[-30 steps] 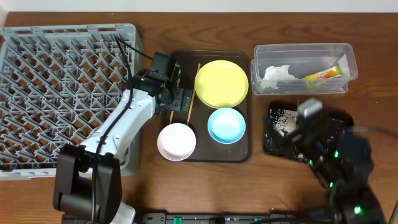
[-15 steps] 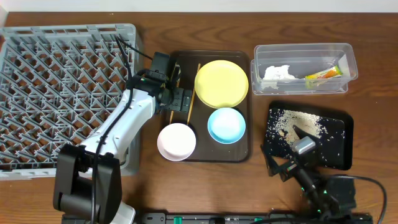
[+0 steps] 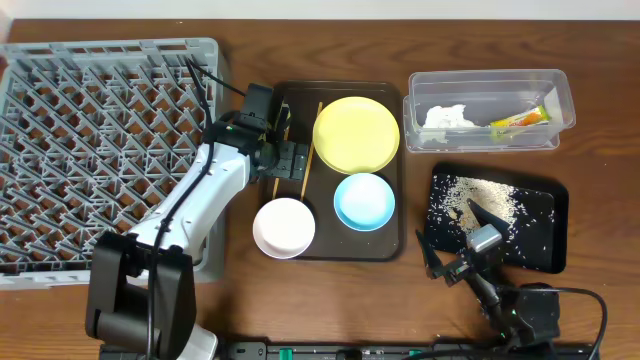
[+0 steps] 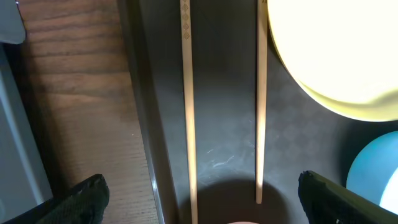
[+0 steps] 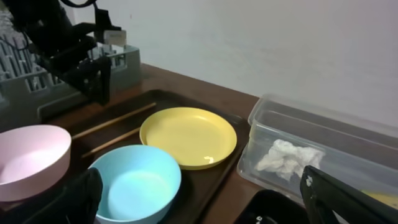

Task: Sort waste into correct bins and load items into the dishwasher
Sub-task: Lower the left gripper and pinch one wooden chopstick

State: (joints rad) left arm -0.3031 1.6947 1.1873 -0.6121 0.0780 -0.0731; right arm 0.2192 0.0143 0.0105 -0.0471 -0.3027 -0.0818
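Note:
The grey dish rack (image 3: 100,150) fills the left. The yellow plate (image 3: 356,134), light blue bowl (image 3: 364,200), white bowl (image 3: 284,227) and chopsticks (image 4: 188,93) lie on the brown tray (image 3: 390,245). My left gripper (image 3: 287,160) is open and empty just above the chopsticks, which run between its fingers in the left wrist view (image 4: 202,193). The clear tub (image 3: 490,80) holds the napkin (image 3: 446,117) and the wrapper (image 3: 521,118). The black tray (image 3: 545,250) holds the crumbs (image 3: 478,195). My right gripper (image 3: 455,248) is open and empty, low at the black tray's front left corner.
The right wrist view looks across the blue bowl (image 5: 134,180), yellow plate (image 5: 186,134) and white bowl (image 5: 31,158) toward the left arm (image 5: 74,50), with the tub (image 5: 323,124) at the right. Bare wooden table (image 3: 600,160) surrounds the bins.
My right arm has pulled back from above the black tray to the table's front edge, uncovering the crumbs on it. The left arm has not moved.

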